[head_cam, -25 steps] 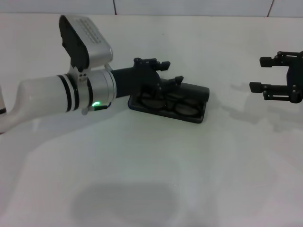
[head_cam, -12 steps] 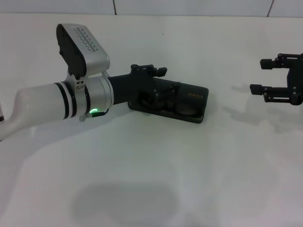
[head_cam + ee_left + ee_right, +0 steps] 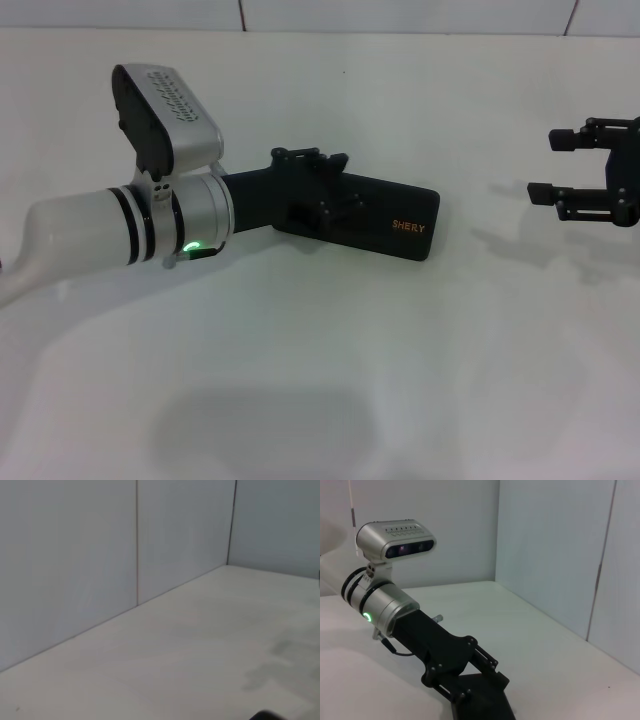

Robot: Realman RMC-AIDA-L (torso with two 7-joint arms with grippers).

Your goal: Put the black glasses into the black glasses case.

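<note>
In the head view, the black glasses case (image 3: 385,221) is lying on the white worktop (image 3: 420,370) near its middle, lid down and flat over the base, with the orange "SHERY" lettering (image 3: 408,227) facing up. The left pincer (image 3: 318,195) is pressing down on the case's left end, its black fingers spread over the lid; they are not gripping the case. The left arm's silver wrist camera (image 3: 165,105) is sitting above the white forearm, and a green light (image 3: 188,247) is glowing on the wrist ring. The black glasses are not showing anywhere, the shut lid covering the inside of the case. The right pincer (image 3: 590,175) is hanging well apart at the right edge, its two fingers standing parted with nothing between them.

In the left wrist view, only the bare worktop (image 3: 200,645) and the pale panelled wall (image 3: 100,555) are showing, with a sliver of something black (image 3: 267,716) at the frame's edge.

In the right wrist view, the left pincer (image 3: 462,675) is bearing on the closed case (image 3: 485,702), the silver camera (image 3: 395,540) sitting above its wrist.
</note>
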